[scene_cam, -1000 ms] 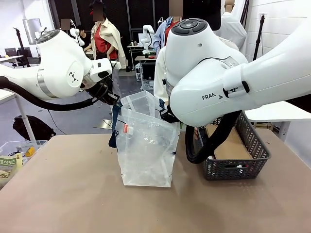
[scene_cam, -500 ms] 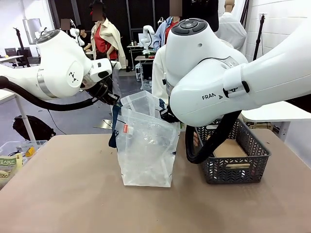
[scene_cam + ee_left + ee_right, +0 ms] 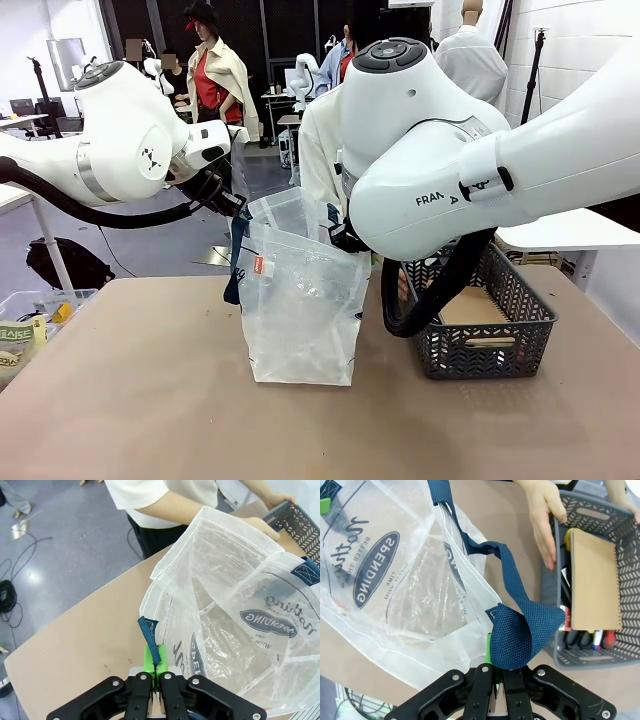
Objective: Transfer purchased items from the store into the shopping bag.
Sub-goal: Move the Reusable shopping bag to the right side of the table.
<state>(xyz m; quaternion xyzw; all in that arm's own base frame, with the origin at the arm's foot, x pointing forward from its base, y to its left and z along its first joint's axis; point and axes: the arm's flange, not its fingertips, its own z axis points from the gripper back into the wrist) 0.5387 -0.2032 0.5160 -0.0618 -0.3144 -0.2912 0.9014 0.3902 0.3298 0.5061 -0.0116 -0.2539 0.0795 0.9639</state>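
Lab workspace, grey hard floor (image 3: 65, 535), trailing cables (image 3: 6, 589), white worktable (image 3: 570, 232) behind.

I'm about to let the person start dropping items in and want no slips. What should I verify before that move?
1. Hold of the left gripper on the shopping bag rim, at the strap's end: ok, pads pinched shut.
2. Hold of the right gripper on the navy strap handle: ok, shut on it.
3. Bag mouth open: ok, wide in the left wrist view.
4. Bag standing on the table: ok.
5. Supply at hand: ok, the basket sits beside the bag with the tan flat item inside.
6. Position of the person's hand: ok, on the basket wall, apart from both grippers.
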